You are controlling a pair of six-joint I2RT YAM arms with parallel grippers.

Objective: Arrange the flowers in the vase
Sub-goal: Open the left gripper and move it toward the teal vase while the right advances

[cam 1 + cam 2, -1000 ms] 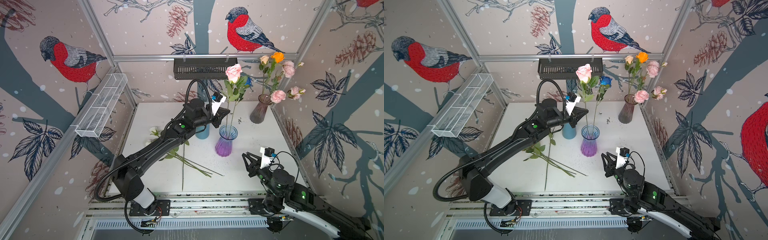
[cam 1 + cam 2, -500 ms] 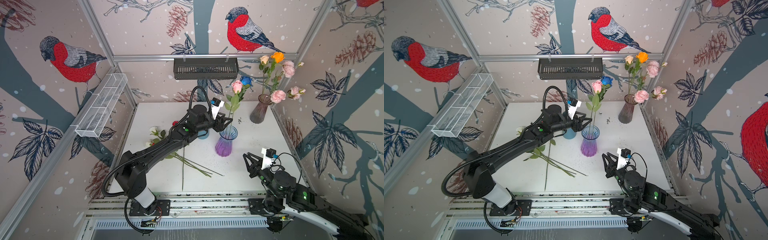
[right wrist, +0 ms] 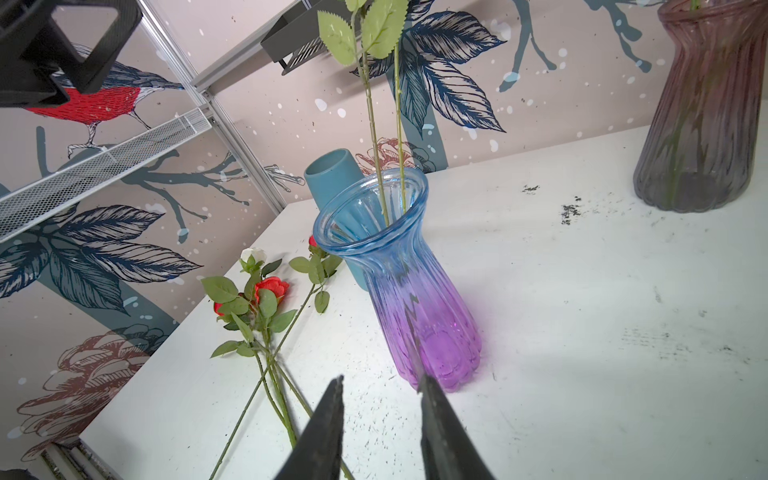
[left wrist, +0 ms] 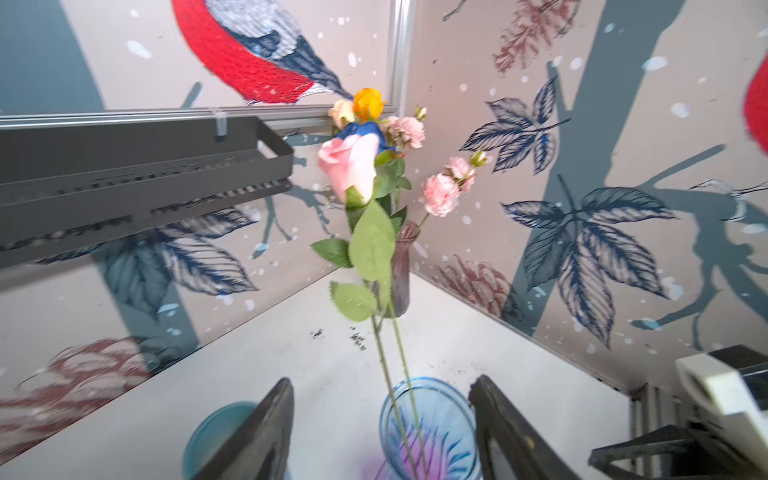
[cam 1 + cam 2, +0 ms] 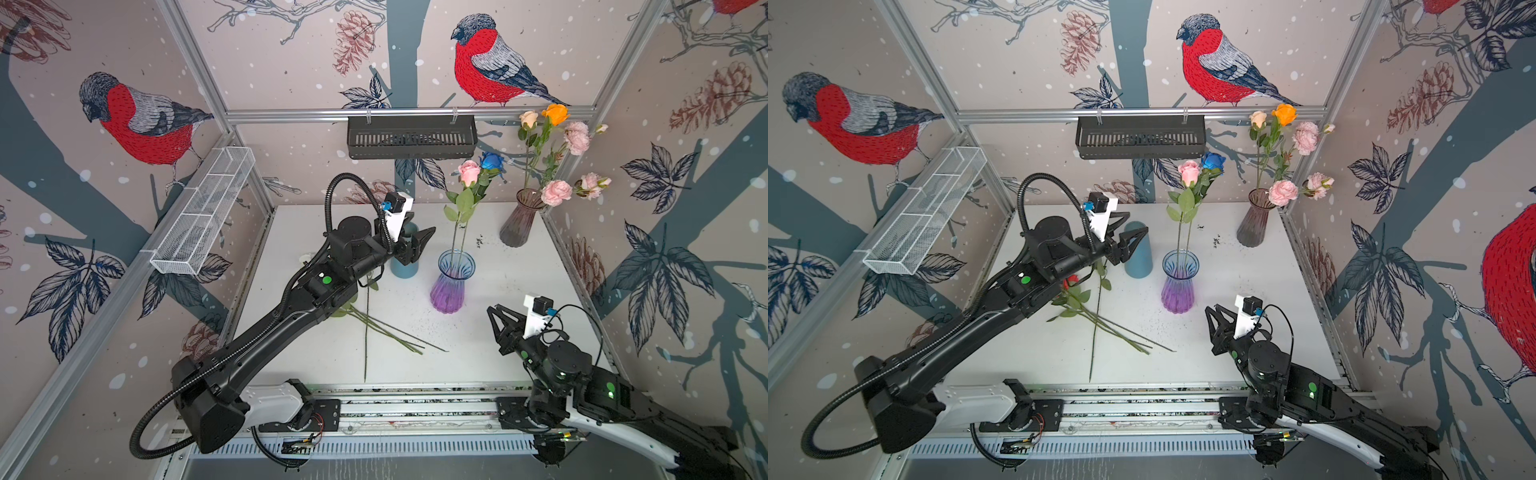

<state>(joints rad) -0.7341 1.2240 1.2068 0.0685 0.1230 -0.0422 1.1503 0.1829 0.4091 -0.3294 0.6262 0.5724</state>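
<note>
The vase (image 5: 452,282) (image 5: 1179,282) is ribbed glass, blue at the rim and purple at the base, and stands mid-table. A pink rose (image 5: 468,172) (image 4: 349,166) and a blue rose (image 5: 492,161) stand in it, their stems running down through the mouth (image 3: 388,195). My left gripper (image 5: 417,241) (image 4: 382,379) hangs open just left of the vase rim and holds nothing. More flowers lie loose on the table: red roses (image 3: 270,289) (image 5: 1071,282), a white one (image 3: 253,253) and long stems (image 5: 386,328). My right gripper (image 5: 498,324) (image 3: 381,380) is open and empty, low at the front right, facing the vase's base.
A teal cylinder vase (image 5: 405,268) (image 3: 332,166) stands right behind the left gripper. A smoky glass vase (image 5: 517,224) with orange, cream and pink flowers fills the back right corner. A black basket (image 5: 411,137) hangs on the back wall and a white mesh rack (image 5: 203,212) on the left wall.
The left gripper has opened and let go of the pink rose, which dropped lower into the vase. The gripper has drawn back to the left. The right arm has hardly moved.
</note>
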